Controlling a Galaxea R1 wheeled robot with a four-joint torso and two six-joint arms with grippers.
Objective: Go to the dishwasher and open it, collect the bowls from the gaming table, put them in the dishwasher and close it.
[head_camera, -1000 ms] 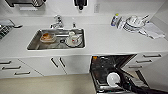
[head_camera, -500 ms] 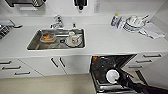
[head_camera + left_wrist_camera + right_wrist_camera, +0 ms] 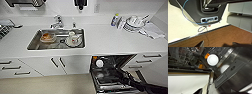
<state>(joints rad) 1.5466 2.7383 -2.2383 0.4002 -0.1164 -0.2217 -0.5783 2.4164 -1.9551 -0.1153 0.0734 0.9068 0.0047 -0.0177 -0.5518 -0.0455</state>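
Meanwhile the white round item shifts further back: the dishwasher [image 3: 110,72] at five o'clock stays open, right arm [image 3: 140,83] reaching in; finger state of both grippers, I cannot tell.

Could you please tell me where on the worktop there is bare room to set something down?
The widest free patch of the worktop lies between the sink and the stack of dishes at the right. A narrower strip runs along its front edge. The sink holds crockery, and the right end is crowded by dishes and a cloth.

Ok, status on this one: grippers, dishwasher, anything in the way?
Right arm reaching over the open dishwasher; finger state unclear on both grippers. Rack pulled out, white round item inside. Nothing blocking.
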